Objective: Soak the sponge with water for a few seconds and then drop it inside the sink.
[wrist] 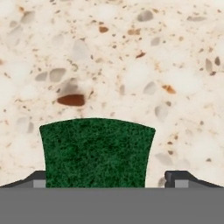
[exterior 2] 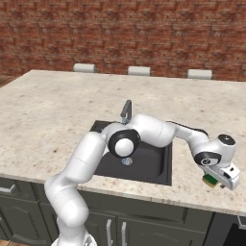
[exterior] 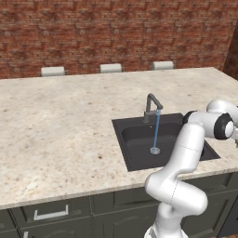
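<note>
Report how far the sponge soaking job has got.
Done: the water already runs from the faucet into the sink. In hand: the gripper straddles the sponge on the counter right of the sink; whether the fingers have clamped it cannot be told. Left: lifting the sponge, holding it under the stream, then dropping it into the basin.

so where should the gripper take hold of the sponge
By its two long side faces, coming straight down from above. The sponge lies flat on the counter, green layer up, and the gripper already straddles it, one fingertip touching one side, the other a little off.
</note>
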You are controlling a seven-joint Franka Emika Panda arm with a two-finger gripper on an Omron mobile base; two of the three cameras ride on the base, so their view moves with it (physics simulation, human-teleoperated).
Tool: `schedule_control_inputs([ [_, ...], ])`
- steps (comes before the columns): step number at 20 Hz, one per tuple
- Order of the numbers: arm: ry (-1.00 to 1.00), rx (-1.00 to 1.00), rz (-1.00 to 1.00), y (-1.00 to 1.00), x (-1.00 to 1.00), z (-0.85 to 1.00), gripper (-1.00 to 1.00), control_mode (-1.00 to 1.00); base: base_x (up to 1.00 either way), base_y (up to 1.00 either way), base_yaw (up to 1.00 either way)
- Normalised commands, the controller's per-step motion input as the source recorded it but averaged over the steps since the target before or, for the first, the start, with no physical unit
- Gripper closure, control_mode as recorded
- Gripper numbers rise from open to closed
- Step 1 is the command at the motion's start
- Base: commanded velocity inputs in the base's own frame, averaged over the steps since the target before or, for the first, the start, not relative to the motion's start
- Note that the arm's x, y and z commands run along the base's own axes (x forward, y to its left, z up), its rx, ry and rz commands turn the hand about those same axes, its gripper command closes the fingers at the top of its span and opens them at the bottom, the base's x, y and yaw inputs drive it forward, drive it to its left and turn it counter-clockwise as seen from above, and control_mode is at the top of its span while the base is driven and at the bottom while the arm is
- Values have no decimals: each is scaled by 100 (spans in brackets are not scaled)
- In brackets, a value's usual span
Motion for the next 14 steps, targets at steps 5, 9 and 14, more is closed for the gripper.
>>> schedule_control_inputs([
  [5, 0, 0, 0, 0, 0, 0, 100, -100, 0, 0, 0],
  [9, 0, 0, 0, 0, 0, 0, 100, -100, 0, 0, 0],
  [14, 0, 0, 5, 0, -1, 1, 100, -100, 0, 0, 0],
])
